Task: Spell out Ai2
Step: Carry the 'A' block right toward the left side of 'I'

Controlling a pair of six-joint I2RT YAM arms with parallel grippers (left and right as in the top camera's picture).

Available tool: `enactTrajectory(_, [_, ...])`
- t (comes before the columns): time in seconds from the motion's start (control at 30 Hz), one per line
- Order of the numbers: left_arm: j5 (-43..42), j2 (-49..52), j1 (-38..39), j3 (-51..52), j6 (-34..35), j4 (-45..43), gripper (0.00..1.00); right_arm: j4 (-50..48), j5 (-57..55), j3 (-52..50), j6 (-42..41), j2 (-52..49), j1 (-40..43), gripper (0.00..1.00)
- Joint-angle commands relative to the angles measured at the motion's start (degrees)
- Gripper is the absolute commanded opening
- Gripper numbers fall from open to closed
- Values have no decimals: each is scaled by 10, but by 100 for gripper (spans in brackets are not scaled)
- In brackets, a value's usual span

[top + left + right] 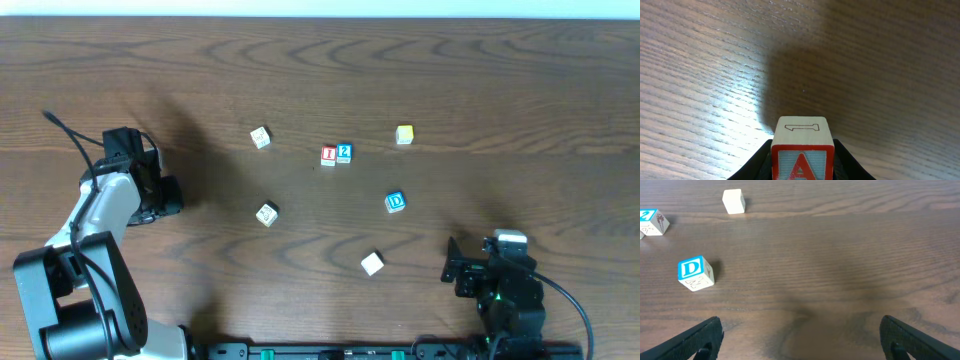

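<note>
My left gripper [172, 196] at the table's left side is shut on a wooden block with a red A [802, 157]; the block fills the bottom of the left wrist view and is hidden in the overhead view. A red I block [328, 155] and a blue 2 block [344, 152] sit side by side, touching, at the table's middle; the 2 block also shows in the right wrist view [653, 221]. My right gripper [452, 268] is open and empty at the front right, over bare wood [800, 335].
Other blocks lie loose: a blue D block [396, 202] [695, 273], a plain pale block [372, 263] [733, 201], a yellow block [404, 134], and two pale blocks [260, 137] [267, 213] left of the middle.
</note>
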State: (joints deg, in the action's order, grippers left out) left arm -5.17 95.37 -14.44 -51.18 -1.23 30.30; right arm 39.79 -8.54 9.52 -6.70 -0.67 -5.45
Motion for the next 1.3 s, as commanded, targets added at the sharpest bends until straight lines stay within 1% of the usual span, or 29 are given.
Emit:
enactTrajectory(0.0, [-10,3,-1,-32,21,13,23,1,2,-2,3,3,5,99])
enactTrajectory(0.03, [-16,3,0,-44,21,23,21,1,2,-2,3,3,5,99])
enactTrajectory(0.07, [-19,3,3,-62,21,36,15,1,2,-2,3,3,5,99])
enactTrajectory(0.13, [-19,3,14,-108,21,66,7,1,2,-2,3,3,5,99])
enactTrajectory(0.17, [-19,3,20,-128,21,78,6,1,2,-2,3,3,5,99])
enactTrajectory(0.27, [-19,3,52,-195,21,102,6,1,2,-2,3,3,5,99])
enactTrajectory(0.33, [-19,3,90,-240,21,99,6,1,2,-2,3,3,5,99])
enactTrajectory(0.4, [-19,3,122,-261,21,83,6,1,2,-2,3,3,5,99])
enactTrajectory(0.6, [-23,3,237,-273,25,2,6,1,2,-2,3,3,5,99])
enactTrajectory(0.73, [9,6,305,-273,25,-24,6,1,2,-2,3,3,5,99])
enactTrajectory(0.83, [61,17,353,-274,27,-43,6,1,2,-2,3,3,5,99])
enactTrajectory(0.93, [80,42,373,-274,66,-47,6,1,2,-2,3,3,5,99])
enactTrajectory(0.97, [74,55,374,-274,89,-46,6,1,2,-2,3,3,5,99])
enactTrajectory(1.07, [29,88,372,-280,126,-46,6,1,2,-2,3,3,5,99])
enactTrajectory(1.17, [15,118,375,-308,135,-38,5,1,2,-2,3,3,5,99])
enactTrajectory(1.27, [24,153,379,-364,134,11,6,1,2,-2,3,3,5,99])
